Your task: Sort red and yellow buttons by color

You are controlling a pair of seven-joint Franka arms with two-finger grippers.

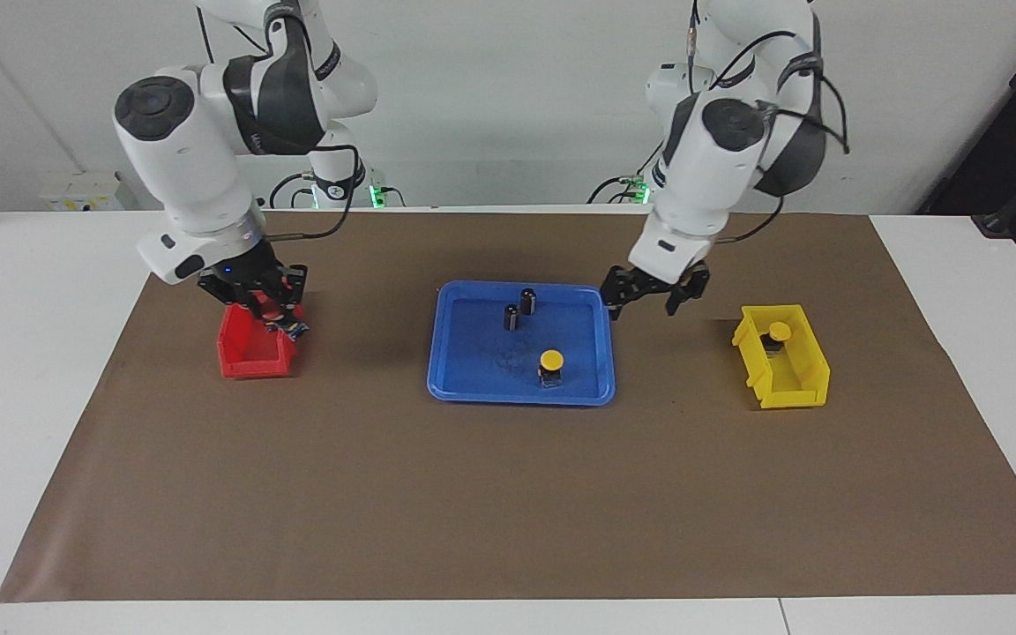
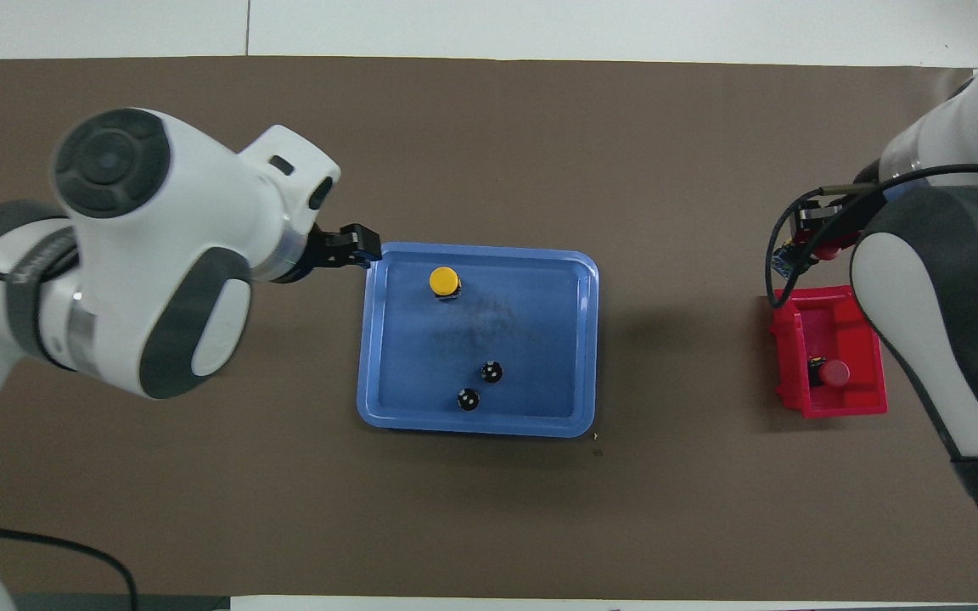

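Facing view shows you both arms bent down over the brown mat [image 1: 508,494], with the blue tray [image 1: 451,370] at its middle as your landmark. Your right gripper [image 1: 272,310] hangs just beyond the red bin's edge farthest from the robots, toward the right arm's end from the tray, fingers closed on a red button [image 1: 274,310] held tilted. Your left gripper [image 1: 654,296] hovers just beside the tray's corner farthest from the robots, toward the left arm's end, its fingers spread apart and empty.

You can count four buttons. One yellow button [image 1: 551,362] stands upright in the tray, cap up. A second yellow button [image 1: 778,333] sits upright in the yellow bin [image 1: 790,388], toward the left arm's end from the tray. Overhead, a second red button [image 2: 833,372] lies in the red bin. Two dark cylinders [image 1: 519,309] stand upright in the tray, nearer the robots than the yellow button.
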